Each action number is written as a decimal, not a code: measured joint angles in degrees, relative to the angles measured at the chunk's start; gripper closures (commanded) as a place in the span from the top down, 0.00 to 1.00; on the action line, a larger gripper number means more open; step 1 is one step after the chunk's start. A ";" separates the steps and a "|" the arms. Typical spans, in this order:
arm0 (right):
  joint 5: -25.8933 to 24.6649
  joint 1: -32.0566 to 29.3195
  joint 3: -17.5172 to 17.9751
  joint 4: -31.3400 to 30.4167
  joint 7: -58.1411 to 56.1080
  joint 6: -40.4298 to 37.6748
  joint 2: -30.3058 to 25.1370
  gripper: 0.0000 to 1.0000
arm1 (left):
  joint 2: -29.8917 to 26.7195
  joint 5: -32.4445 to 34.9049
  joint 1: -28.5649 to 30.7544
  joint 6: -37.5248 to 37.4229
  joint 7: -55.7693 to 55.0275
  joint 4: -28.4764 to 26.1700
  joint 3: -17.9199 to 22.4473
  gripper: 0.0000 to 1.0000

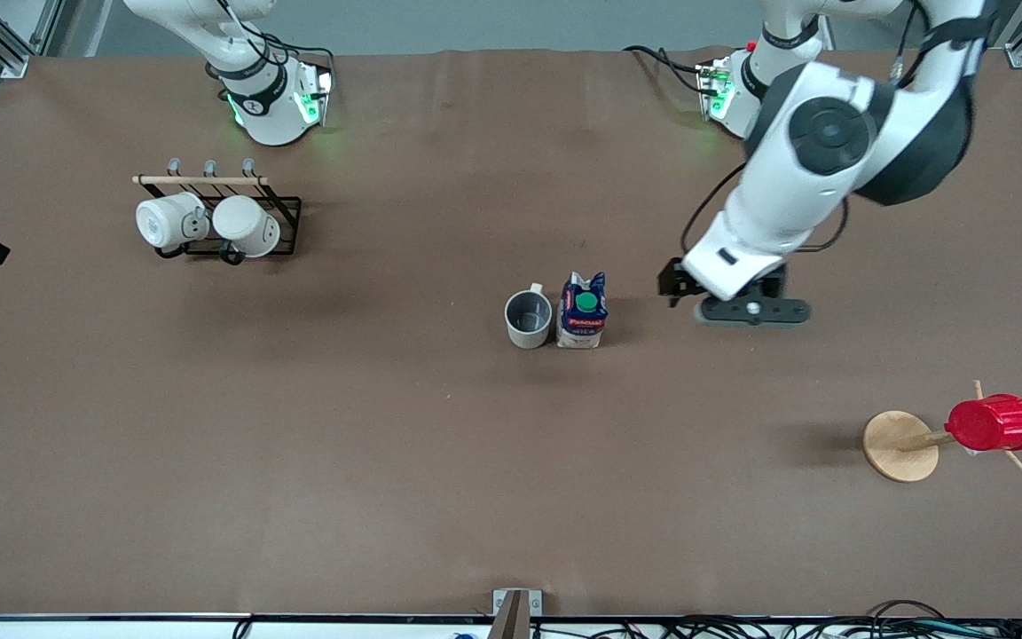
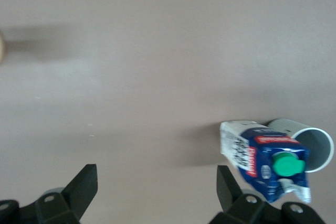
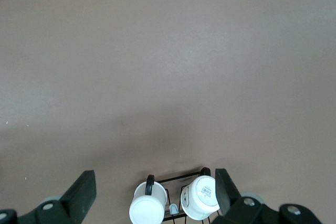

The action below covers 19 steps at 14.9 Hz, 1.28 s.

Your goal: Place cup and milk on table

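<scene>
The beige cup (image 1: 528, 319) stands upright on the brown table (image 1: 369, 461) near its middle, grey inside showing. The milk (image 1: 582, 311) stands upright right beside it, toward the left arm's end, green cap up. My left gripper (image 1: 749, 310) is open and empty over bare table, a short way from the milk toward the left arm's end. In the left wrist view the gripper (image 2: 156, 190) is open, with the milk (image 2: 265, 163) and cup (image 2: 310, 142) off to one side. My right gripper (image 3: 155, 192) is open and empty, high above the mug rack, only partly in the front view.
A black wire rack (image 1: 225, 222) with two white mugs (image 1: 170, 220) with faces drawn on them stands toward the right arm's end; it also shows in the right wrist view (image 3: 178, 203). A wooden peg stand (image 1: 900, 445) carrying a ribbed red cup (image 1: 993, 422) stands toward the left arm's end.
</scene>
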 measured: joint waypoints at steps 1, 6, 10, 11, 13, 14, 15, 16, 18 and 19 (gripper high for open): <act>0.00 0.00 0.13 0.00 0.00 -0.06 0.00 1.00 | -1.33 -0.53 1.26 -0.45 1.07 -0.37 0.01 1.00; 0.01 -0.19 0.25 -0.03 0.00 -0.12 0.00 1.00 | -3.86 -2.65 2.44 -8.46 2.56 5.57 0.13 1.00; 0.01 -2.45 2.39 -0.04 -0.11 -0.24 0.00 1.00 | -3.96 -2.66 2.46 -15.10 2.58 12.19 0.27 1.00; 0.01 -2.78 2.88 -0.05 -0.11 -0.26 0.00 1.00 | -3.98 -2.66 2.62 -16.07 2.90 13.21 0.55 1.00; 0.01 -2.90 3.25 -0.05 -0.11 -0.34 0.00 1.00 | -4.02 -3.34 4.45 -17.88 5.88 14.78 1.04 1.00; 0.01 -2.91 3.31 -0.05 -0.11 -0.43 0.00 1.00 | -4.17 -4.12 5.94 -18.86 8.27 15.32 1.31 1.00; 0.01 -2.93 3.33 -0.05 -0.11 -0.57 0.00 1.00 | -4.54 -4.64 7.44 -19.48 10.63 15.53 1.53 1.00; 0.01 -2.95 3.34 -0.06 -0.11 -0.65 0.00 1.00 | -5.06 -4.88 8.66 -20.10 12.50 15.53 1.76 0.99; 0.01 -2.98 3.34 -0.06 -0.11 -0.69 0.00 1.00 | -6.37 -4.97 9.48 -21.21 14.26 15.34 2.90 0.99; 0.01 -2.98 3.35 -0.06 -0.11 -0.69 0.00 1.00 | -7.15 -4.97 9.48 -21.53 14.91 14.82 3.33 1.00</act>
